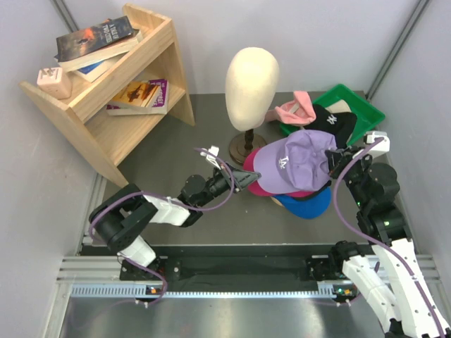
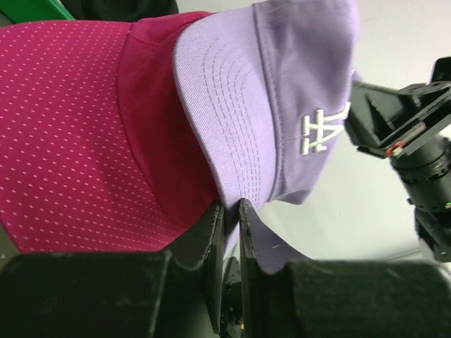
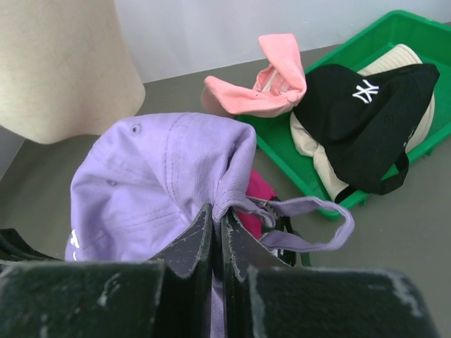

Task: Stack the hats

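Note:
A lavender cap [image 1: 294,160] is held up above a magenta cap [image 1: 266,189] and a blue cap [image 1: 309,204] at table centre. My left gripper [image 1: 248,177] is shut on the lavender cap's brim [image 2: 225,134], beside the magenta cap [image 2: 70,120]. My right gripper [image 1: 332,160] is shut on the back edge of the lavender cap [image 3: 162,183], by its strap. A light pink cap [image 1: 296,109], a black cap with white logo [image 1: 330,121] and a cream bucket hat [image 3: 394,67] sit at the green tray [image 1: 359,105].
A cream mannequin head [image 1: 250,81] on a round wooden stand [image 1: 246,148] is just behind the stack. A wooden shelf [image 1: 113,91] with books stands at the back left. Grey walls close both sides.

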{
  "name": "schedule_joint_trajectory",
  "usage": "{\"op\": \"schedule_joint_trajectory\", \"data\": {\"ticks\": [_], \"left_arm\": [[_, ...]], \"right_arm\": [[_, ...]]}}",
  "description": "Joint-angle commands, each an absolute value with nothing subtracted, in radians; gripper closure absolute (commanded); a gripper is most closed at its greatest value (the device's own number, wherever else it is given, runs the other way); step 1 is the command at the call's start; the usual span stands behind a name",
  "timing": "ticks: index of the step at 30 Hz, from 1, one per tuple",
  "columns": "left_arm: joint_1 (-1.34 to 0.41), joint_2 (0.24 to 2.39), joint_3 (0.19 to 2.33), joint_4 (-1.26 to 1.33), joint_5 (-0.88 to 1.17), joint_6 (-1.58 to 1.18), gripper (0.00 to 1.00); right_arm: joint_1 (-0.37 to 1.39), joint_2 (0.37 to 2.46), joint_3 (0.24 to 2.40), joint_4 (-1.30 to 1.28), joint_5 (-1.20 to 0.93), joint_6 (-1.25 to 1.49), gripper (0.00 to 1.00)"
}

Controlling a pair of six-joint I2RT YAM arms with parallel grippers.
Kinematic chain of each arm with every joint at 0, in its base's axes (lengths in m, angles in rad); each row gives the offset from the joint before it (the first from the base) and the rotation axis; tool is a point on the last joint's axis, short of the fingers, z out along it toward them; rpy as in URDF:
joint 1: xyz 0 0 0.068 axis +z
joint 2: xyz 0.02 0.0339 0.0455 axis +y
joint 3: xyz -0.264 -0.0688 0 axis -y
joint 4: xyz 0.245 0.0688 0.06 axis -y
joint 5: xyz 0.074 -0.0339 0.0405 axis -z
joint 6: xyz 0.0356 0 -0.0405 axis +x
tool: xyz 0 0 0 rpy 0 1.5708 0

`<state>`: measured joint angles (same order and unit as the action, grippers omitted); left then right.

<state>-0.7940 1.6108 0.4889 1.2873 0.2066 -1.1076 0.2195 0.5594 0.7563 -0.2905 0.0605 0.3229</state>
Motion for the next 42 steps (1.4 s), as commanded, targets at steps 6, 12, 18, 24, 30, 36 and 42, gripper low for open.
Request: {"op": "schedule_joint_trajectory", "data": {"ticks": [6,12,18,24,30,36,42], "left_arm": [[-0.796,1.358,0.413,1.373,0.055,-1.150,1.00],[-0.796,1.311,0.403,1.264,0.018,-1.157,1.00],[-0.792,1.347,0.368,1.322,0.009,-1.201,1.00],[-0.779,1.368,0.350,1.344,-0.041,-1.219,1.00],[-0.752,1.388,0.295,1.405,-0.081,-1.252,1.00],[-0.727,1.440,0.298,1.454,-0.032,-1.282,1.00],[-0.715,1.497,0.302,1.519,-0.005,-1.307,1.00]], "right_arm": [[0.209,0.525,0.819,-0.373,0.020,0.307,1.00],[0.210,0.528,0.811,-0.383,0.017,0.307,1.00],[0.210,0.528,0.827,-0.414,0.026,0.302,0.70],[0.210,0.506,0.871,-0.454,0.078,0.290,0.17],[0.210,0.494,0.871,-0.449,0.087,0.282,0.20],[0.209,0.528,0.812,-0.411,0.137,0.275,0.27],[0.201,0.594,0.758,-0.333,0.112,0.276,0.32]]}}
